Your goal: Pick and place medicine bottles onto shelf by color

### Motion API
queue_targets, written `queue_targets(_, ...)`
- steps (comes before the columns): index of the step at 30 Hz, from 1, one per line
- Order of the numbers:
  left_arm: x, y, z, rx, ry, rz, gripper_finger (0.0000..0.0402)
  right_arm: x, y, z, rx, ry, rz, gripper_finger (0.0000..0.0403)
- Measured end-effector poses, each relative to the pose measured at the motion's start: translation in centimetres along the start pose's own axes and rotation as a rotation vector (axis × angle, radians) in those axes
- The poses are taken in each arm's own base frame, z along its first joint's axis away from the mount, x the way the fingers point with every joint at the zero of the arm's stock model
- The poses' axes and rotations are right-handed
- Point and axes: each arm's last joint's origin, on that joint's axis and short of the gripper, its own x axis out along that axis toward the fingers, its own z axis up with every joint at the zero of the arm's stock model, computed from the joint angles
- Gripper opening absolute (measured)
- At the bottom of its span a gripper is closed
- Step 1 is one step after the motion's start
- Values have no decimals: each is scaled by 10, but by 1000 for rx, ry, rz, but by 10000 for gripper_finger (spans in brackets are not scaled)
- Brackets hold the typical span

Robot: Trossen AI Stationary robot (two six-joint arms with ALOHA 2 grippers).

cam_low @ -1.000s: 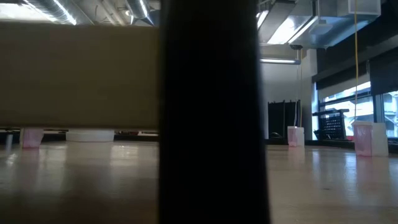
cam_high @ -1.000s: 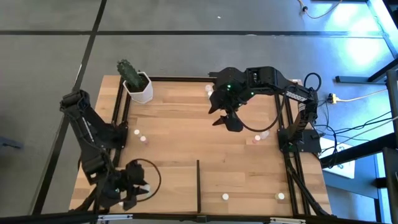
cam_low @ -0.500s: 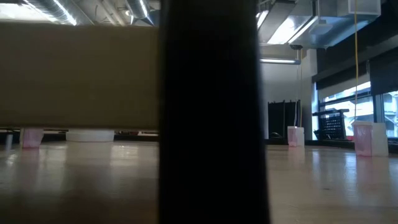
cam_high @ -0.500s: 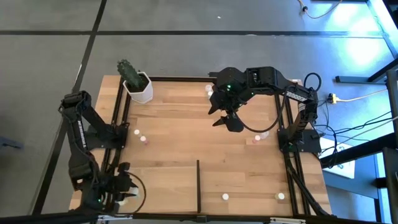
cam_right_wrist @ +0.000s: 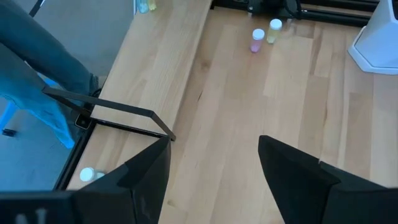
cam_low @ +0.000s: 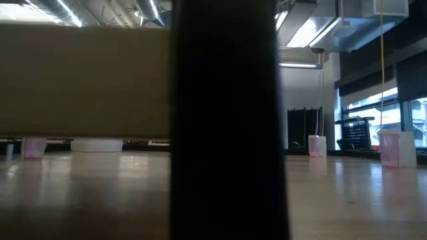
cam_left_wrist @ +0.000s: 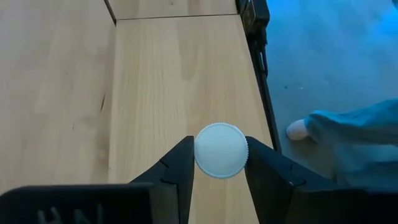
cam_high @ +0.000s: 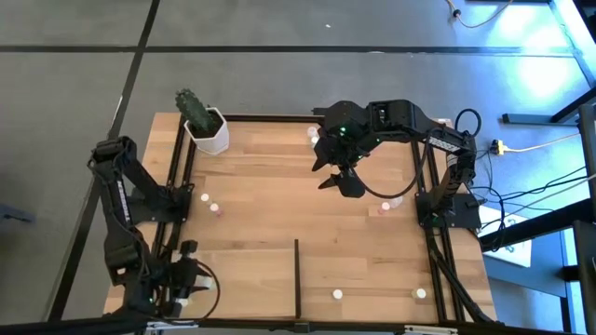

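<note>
My left gripper hangs over the left end of the shelf, a pale wood strip along the table's near edge, and is shut on a medicine bottle whose round white cap faces the wrist camera. My right gripper hovers open above the table's far middle, holding nothing. Other medicine bottles stand on the tabletop: a yellow and a pink one at the left, two at the far edge, two at the right. Two more stand on the shelf's right part. My left gripper pinches the bottle's white cap by its ribbed rim between the two fingers, one on each side. The fingers slant downward over the shelf. The cap hides the bottle's body, so I cannot see whether its base touches the wood.
A thin black upright divider crosses the shelf and fills the low view's middle. A white hexagonal cactus pot stands at the far left corner. A person's shoe and blue trouser leg are beside the table's near edge.
My left gripper has swung toward the table's left edge along the shelf and rolled about its own axis, keeping the bottle in its fingers; it is still moving.
</note>
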Motion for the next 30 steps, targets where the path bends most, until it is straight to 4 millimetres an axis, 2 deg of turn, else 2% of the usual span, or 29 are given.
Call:
queue_targets(7, 18, -13, -12, 44, 52, 24, 115, 0, 0, 0, 0, 0, 0, 244)
queue_targets(15, 28, -29, -27, 66, 79, -12, 115, 0, 0, 0, 0, 0, -1, 244)
queue_targets(30, 48, -40, -44, 74, 103, 26, 115, 0, 0, 0, 0, 0, -1, 244)
